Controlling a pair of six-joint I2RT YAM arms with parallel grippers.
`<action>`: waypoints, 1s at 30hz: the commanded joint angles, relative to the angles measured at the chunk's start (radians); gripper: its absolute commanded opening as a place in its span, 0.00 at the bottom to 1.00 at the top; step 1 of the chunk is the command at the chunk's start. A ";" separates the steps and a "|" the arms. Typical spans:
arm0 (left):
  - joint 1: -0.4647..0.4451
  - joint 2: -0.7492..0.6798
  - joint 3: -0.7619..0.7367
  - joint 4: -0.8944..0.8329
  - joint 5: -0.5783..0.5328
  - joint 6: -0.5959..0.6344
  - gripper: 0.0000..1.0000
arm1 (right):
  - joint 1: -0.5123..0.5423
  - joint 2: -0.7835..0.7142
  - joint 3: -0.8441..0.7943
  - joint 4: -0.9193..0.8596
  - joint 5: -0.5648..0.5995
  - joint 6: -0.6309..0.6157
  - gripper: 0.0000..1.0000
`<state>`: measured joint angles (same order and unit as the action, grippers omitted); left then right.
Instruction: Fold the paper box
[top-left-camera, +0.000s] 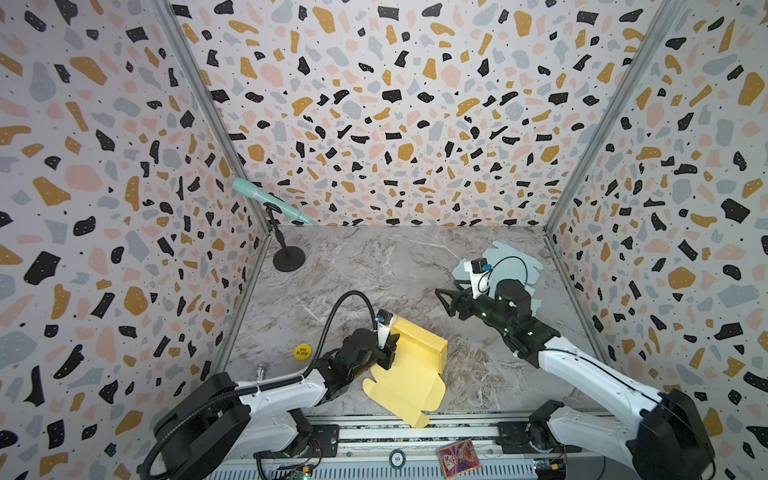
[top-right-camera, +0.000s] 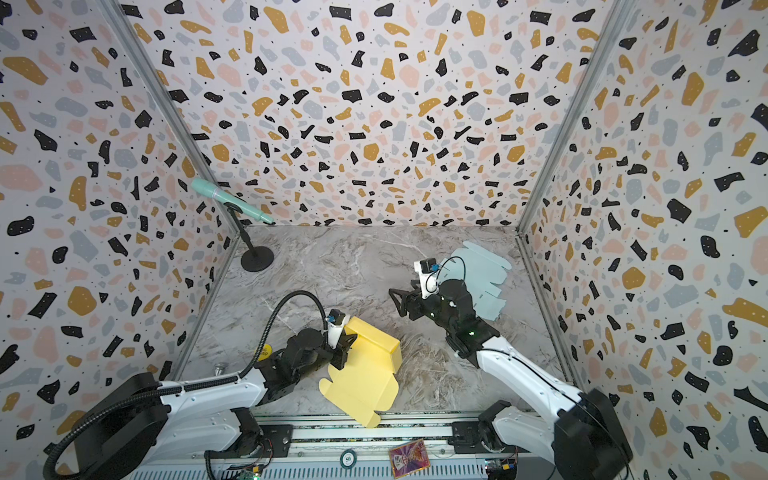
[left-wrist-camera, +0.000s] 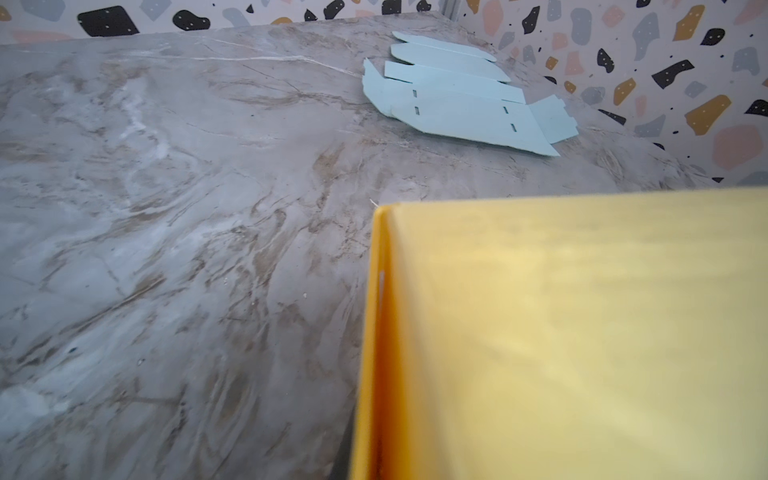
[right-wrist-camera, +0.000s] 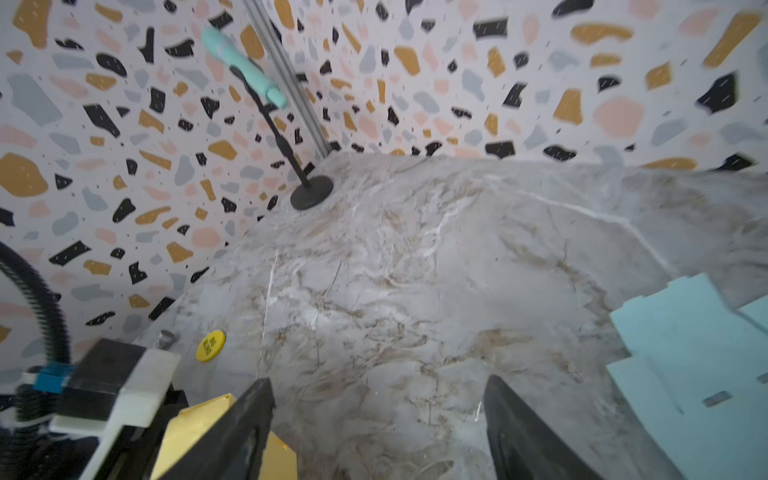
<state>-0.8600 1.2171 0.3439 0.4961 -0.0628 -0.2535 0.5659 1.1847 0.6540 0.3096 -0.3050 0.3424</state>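
Yellow card forms the paper box (top-left-camera: 419, 353), partly folded, and it sits directly at the left gripper (top-left-camera: 389, 354), whose jaws are closed on the thin edge of the box's near side wall. In both top views the raised walls of the box reach away from those jaws toward the middle of the marble table (top-left-camera: 353, 270). The unfolded flat panel with its flaps spreads out below the jaws, down to the front rail, where its tip overhangs. In the left wrist view the box (left-wrist-camera: 582, 332) fills the near corner as a blurred yellow wall. One folded corner crease runs straight out from where the jaws would be, though the fingers themselves are out of view there. The right gripper (top-left-camera: 444, 302) is raised over bare marble with its jaws spread wide and nothing between them. The box is apart from it, off to the side of one finger and nearer the robot base. In the right wrist view a corner of the box (right-wrist-camera: 191, 432) shows just outside that finger (right-wrist-camera: 245, 428), untouched, while the gap between the fingers shows only table. A pale blue flat box blank (top-left-camera: 515, 257) lies behind the right gripper, on the side away from the yellow box.
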 joint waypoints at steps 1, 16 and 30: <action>-0.008 0.057 0.063 0.070 0.008 0.039 0.02 | -0.003 0.022 0.030 0.046 -0.157 -0.040 0.81; -0.024 0.230 0.113 0.093 -0.040 0.051 0.03 | -0.055 0.076 -0.077 0.050 -0.109 -0.031 0.79; -0.036 0.401 0.204 0.157 -0.065 0.063 0.05 | -0.044 0.414 -0.026 0.159 -0.206 -0.048 0.68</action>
<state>-0.8902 1.5936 0.5163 0.5831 -0.0963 -0.1982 0.5041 1.6085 0.5945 0.4206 -0.4747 0.2943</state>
